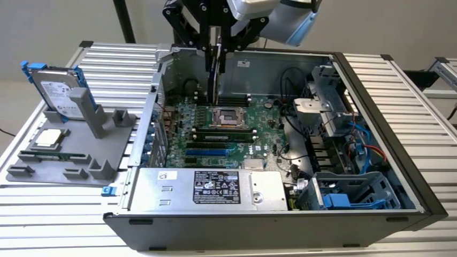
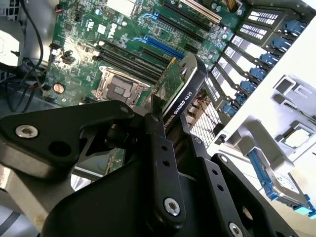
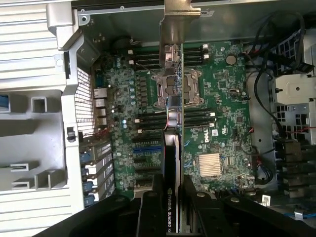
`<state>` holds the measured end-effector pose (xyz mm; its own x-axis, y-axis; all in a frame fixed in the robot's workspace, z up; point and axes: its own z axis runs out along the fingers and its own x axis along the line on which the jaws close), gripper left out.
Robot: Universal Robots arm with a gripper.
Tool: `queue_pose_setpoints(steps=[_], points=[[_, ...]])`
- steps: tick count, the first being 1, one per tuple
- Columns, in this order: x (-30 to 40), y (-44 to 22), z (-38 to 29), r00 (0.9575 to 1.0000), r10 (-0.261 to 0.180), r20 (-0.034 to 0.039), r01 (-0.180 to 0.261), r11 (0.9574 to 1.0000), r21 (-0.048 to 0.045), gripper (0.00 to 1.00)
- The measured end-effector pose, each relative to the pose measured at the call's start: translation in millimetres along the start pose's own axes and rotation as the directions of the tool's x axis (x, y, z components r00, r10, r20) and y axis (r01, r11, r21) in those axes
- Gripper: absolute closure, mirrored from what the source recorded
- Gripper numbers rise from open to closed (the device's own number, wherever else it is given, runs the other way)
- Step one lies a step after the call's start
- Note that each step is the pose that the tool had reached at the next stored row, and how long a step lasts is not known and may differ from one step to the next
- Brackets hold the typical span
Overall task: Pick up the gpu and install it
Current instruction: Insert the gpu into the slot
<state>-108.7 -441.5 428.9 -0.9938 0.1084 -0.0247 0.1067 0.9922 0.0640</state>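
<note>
claw (image 2: 168,106) clamped on gpu (image 2: 180,84), card edge-on between the fingers (image 2: 159,143), hanging straight below the claw, motherboard (image 3: 222,98) further beneath inside open computer case (image 1: 250,227), hard drive (image 1: 61,91) on stand (image 1: 64,168) well aside

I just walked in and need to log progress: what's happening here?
The arm's gripper is shut on the gpu, holding it edge-down over the motherboard inside the open computer case. The card hangs above the board, not yet seated in a slot. The hard drive stands on the grey holder at the exterior view's left.
</note>
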Motion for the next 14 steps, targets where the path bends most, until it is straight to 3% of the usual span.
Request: queue_pose_setpoints(steps=[14], points=[[-1.1, -0.2, 0.0, 1.0000, 0.000, -0.0001, 0.000, 1.0000, 0.0001, 1.00]])
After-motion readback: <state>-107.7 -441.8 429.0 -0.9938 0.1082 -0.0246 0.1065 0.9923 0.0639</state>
